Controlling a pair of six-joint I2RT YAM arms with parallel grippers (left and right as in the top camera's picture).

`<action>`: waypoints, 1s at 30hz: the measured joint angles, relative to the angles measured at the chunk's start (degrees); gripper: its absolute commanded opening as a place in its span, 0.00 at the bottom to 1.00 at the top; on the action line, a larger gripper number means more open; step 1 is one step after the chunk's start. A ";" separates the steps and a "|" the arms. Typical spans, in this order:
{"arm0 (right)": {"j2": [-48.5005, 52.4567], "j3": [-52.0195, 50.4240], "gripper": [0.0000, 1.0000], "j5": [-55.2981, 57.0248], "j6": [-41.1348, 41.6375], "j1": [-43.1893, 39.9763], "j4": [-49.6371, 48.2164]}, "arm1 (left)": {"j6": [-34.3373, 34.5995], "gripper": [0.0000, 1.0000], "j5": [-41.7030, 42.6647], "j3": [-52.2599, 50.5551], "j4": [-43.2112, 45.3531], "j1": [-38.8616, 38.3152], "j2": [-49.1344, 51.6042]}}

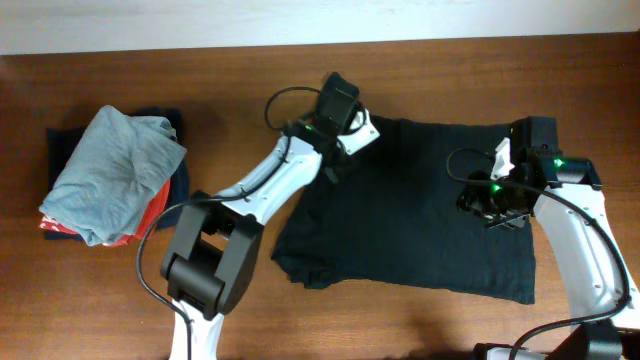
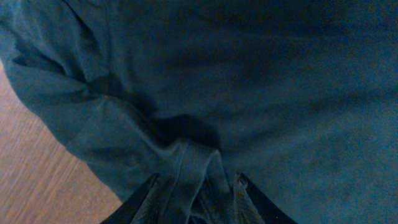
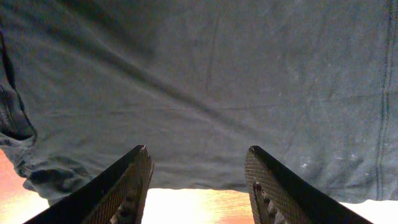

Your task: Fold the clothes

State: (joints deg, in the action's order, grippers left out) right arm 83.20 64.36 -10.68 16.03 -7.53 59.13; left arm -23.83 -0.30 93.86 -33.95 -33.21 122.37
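Brown wooden tabletop [image 1: 100, 300], with a pale wall strip [image 1: 200, 20] along the far edge. One black T-shirt [image 1: 420, 230] lies spread out, centre-right, a little rumpled at its near-left corner. Two arms are over it. The left arm [image 1: 270, 180] reaches to the shirt's far-left corner, and there the left jaws are part open above a raised fold of the fabric. The right arm [image 1: 585, 230] is at the shirt's right side; the right jaws stand wide apart well above the cloth, holding nothing. Off to the left, well apart, is one pile of three: a grey-blue garment [image 1: 115, 170] on top, with an orange-red garment [image 1: 150, 215] and a navy garment [image 1: 62, 140] beneath.
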 measured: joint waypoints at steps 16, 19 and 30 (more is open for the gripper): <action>0.00 0.00 0.53 0.00 0.00 0.00 0.50 | 1.55 0.55 -10.25 -1.79 4.50 -1.70 2.89; 0.00 0.00 0.53 0.00 0.02 0.00 0.59 | 1.55 0.57 -10.54 -1.86 5.42 -1.68 3.72; 0.00 0.00 0.53 0.00 0.00 0.00 0.61 | 1.95 0.30 -10.62 -1.88 7.52 -1.70 3.76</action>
State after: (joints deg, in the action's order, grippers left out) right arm 83.20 64.36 -10.68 16.03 -7.53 59.75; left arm -21.89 -10.92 91.98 -26.44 -34.92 126.13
